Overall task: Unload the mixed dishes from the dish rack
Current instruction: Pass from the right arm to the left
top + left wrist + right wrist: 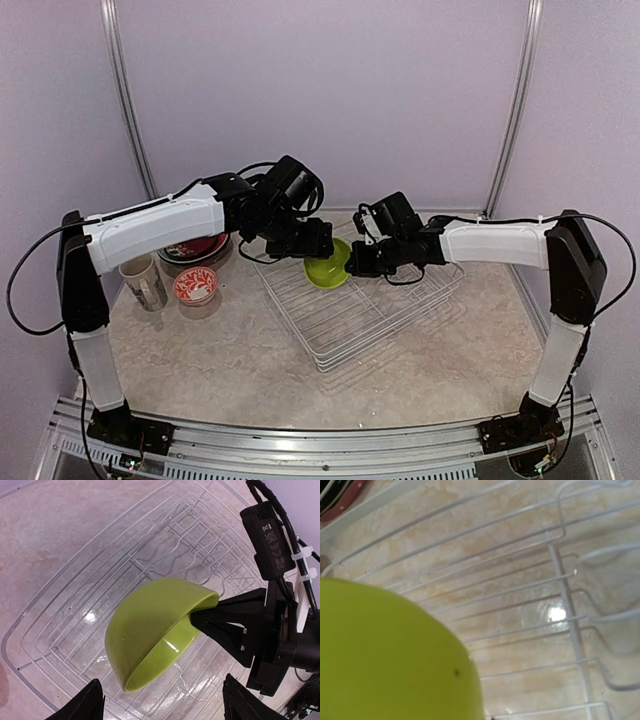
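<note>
Green bowl (328, 271) centre frame, tipped on edge over rack (370, 320). Right gripper (350, 262) comes in from right, clamped on bowl rim. Left gripper (305, 242) hovers just above bowl, fingers (87, 705) spread wide, holding nothing. Left side of table (250, 370), outside rack: plate stack (195, 250), small red-and-white bowl (196, 287), mug (145, 283) at far left.
</note>
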Tool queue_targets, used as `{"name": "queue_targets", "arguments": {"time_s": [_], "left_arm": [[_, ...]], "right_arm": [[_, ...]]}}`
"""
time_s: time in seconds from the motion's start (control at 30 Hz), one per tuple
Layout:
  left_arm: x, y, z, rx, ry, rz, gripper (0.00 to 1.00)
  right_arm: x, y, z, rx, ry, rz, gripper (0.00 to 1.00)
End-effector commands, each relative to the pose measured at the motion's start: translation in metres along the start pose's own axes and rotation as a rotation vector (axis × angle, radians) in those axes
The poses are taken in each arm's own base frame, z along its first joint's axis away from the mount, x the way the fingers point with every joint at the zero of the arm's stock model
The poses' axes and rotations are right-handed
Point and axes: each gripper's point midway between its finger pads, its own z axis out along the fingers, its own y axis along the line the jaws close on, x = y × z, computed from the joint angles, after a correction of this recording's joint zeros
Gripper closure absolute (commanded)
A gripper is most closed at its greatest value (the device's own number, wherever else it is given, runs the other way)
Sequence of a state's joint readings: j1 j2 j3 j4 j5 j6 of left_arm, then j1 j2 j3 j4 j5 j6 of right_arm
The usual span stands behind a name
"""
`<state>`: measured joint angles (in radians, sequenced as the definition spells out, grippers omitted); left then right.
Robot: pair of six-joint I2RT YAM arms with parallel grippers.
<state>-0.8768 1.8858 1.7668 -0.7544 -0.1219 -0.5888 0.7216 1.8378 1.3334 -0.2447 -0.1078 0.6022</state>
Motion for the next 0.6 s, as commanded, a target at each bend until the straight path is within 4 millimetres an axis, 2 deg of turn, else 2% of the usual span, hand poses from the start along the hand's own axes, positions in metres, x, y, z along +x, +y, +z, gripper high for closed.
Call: {"name": "queue_targets", "arguments": {"time_s": [0.0, 0.17, 0.57], "left_arm": [[0.008, 0.02, 0.01, -0.205, 0.005, 0.133, 0.24], [0.014, 0.02, 0.022, -0.227, 0.019, 0.157, 0.29], [0.01, 0.028, 0.034, -0.309, 0.014, 0.228, 0.59]], "right_arm": [[-0.014, 0.014, -0.016, -0.069, -0.053, 0.026, 1.0], [-0.012, 0.017, -0.015, -0.098, -0.047, 0.034, 1.0], [-0.009, 0.021, -0.012, -0.138, -0.041, 0.047, 1.0]]}}
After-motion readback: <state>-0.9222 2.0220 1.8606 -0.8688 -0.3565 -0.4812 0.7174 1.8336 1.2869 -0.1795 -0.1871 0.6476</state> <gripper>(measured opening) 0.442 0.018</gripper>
